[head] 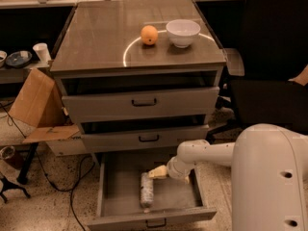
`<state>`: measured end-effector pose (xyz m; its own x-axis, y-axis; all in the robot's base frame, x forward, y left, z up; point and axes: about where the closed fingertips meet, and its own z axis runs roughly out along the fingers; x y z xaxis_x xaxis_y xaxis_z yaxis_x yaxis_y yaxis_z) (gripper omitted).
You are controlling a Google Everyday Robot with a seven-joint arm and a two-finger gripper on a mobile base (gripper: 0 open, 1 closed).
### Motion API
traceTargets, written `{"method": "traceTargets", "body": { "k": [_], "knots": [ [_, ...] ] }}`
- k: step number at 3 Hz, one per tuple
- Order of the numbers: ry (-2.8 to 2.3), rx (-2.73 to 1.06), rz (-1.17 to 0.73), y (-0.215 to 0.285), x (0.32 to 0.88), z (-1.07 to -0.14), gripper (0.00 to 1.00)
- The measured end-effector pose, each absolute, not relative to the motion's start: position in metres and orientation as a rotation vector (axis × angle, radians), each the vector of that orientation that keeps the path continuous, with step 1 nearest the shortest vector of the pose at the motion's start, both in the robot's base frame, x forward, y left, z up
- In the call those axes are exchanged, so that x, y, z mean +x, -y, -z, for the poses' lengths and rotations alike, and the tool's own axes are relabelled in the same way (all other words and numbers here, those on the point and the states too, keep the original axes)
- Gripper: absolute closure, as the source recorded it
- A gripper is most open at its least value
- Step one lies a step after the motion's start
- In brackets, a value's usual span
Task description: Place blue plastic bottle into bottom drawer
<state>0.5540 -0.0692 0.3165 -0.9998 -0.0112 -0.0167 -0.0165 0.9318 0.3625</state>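
Well, my gripper [157,172] hung inside the bottom drawer [120,192]; the blue plastic bottle [147,190] lay just at its seven o'clock. My gripper was open, holding nothing.

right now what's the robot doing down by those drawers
The robot's gripper is reaching into the open, deep grey metal bottom drawer. The pale blue translucent plastic bottle lies on its side on the drawer floor, with the gripper at its rear end; contact is unclear. A round orange and white bowl sit on the cabinet top.
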Motion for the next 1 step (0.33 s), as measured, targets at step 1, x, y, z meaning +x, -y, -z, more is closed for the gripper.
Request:
{"method": "traceTargets", "body": {
  "k": [1],
  "knots": [
    [-3.073,-0.022,-0.577,0.0692,0.554,-0.3165,0.0]
  ]
}}
